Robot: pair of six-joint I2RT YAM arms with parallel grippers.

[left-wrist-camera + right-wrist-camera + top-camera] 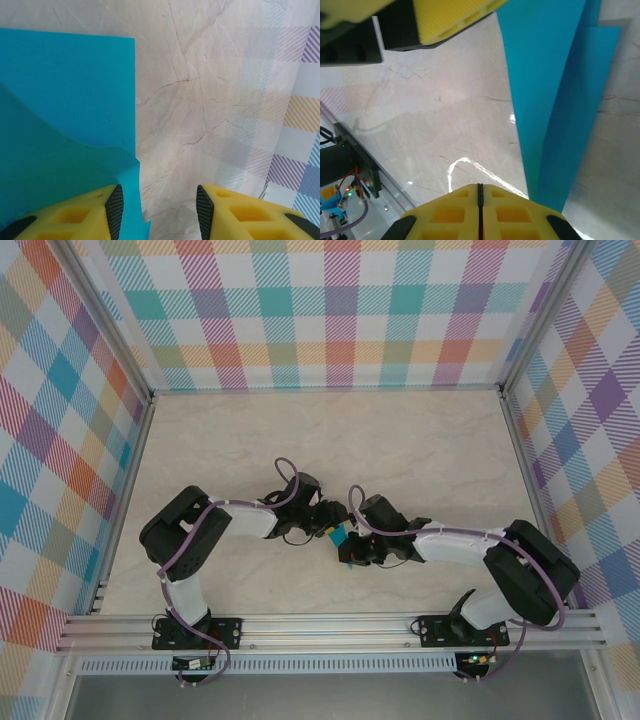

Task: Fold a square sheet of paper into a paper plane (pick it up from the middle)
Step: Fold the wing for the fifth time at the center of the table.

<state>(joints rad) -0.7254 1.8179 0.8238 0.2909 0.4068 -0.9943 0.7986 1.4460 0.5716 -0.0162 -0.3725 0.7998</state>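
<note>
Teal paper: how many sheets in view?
1: the teal sheet, partly folded, over the middle of the table, toward its near edge. Another could be hidden beneath it.

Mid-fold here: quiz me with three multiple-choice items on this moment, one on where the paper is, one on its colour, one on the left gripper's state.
1. Where does the square sheet of paper lie in the top view?
A. against the back wall
B. mid-table, between the left gripper and the right gripper
C. on the rail by the arm bases

2. What colour is the paper?
A. red
B. white
C. teal-blue

3. How is the left gripper?
A. open
B. shut and empty
C. shut on the paper

Answers:
1 B: the teal patch shows where the two arms meet over the table.
2 C: both wrist views show it teal-blue.
3 A: its yellow fingers stand apart with bare table between them.
</note>
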